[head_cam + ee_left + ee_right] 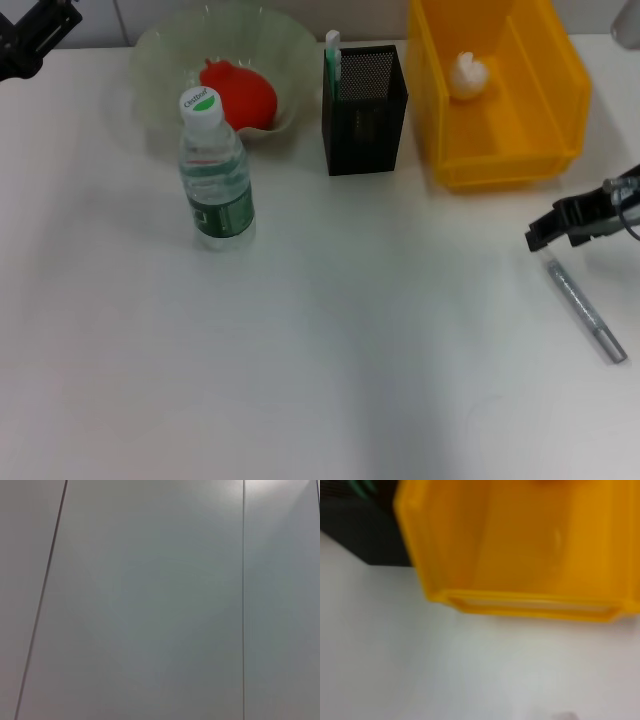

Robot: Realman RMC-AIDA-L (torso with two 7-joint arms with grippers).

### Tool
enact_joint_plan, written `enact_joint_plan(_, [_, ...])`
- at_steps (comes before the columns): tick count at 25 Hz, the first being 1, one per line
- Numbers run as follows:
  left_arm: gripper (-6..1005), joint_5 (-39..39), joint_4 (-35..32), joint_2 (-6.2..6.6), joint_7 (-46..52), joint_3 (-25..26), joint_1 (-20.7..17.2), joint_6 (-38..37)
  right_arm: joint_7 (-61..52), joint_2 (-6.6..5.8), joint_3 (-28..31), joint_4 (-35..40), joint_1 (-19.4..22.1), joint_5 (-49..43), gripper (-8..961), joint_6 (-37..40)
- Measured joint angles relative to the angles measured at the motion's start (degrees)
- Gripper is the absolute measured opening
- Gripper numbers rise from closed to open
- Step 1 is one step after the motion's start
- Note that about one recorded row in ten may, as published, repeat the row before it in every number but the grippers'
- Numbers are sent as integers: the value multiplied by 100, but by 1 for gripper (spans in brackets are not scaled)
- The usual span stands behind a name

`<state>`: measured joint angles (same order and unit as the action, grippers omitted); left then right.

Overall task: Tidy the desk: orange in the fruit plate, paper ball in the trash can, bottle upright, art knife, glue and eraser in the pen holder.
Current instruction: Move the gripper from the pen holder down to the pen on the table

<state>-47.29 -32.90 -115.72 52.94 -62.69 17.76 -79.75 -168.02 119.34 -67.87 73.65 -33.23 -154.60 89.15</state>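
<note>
Right hand (560,225) hangs just above the silver art knife (586,310); fingers part open.
Head view: white worktop (330,350); bottle (215,175) upright, orange (240,92) in fruit plate (160,60), paper ball (470,73) in yellow bin (545,100), black pen holder (365,98) between; left hand (35,40) parked far left. Left wrist view: grey panelled wall (150,605). Right wrist view: bin (530,555), pen holder (365,530), worktop (470,670).
</note>
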Motion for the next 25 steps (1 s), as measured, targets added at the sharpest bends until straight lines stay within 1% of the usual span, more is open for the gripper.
enact_joint_plan(4, [802,0,-8,10,-1,0,3,1,-79,-2,-5,-466,-117,-279,534,-255])
enact_joint_plan(5, [802,0,-8,10,-1,0,3,1,-79,-2,-5,-466,-117,-279,532,-255])
enact_joint_plan(6, [802,0,-24,41,-2,-18,18,3,-84,-2,-5,-534,-137,-290,530,-284])
enact_joint_plan(12, [802,1,-24,51,-9,-19,15,4,-93,1,-13,-902,-245,-306,518,-497])
enact_joint_plan(14, [802,1,-24,52,-11,-18,13,4,-73,1,-16,-1104,-347,-311,514,-549])
enact_joint_plan(21, [802,1,-24,58,-12,-15,0,3,-60,-2,-40,-1212,-438,-366,500,-563])
enact_joint_plan(24, [802,1,-24,59,-13,-15,-13,3,-57,-5,-50,-1272,-471,-409,389,-560])
enact_joint_plan(25, [802,1,-24,59,-13,-15,-13,3,-57,-5,-50,-1272,-471,-409,385,-560])
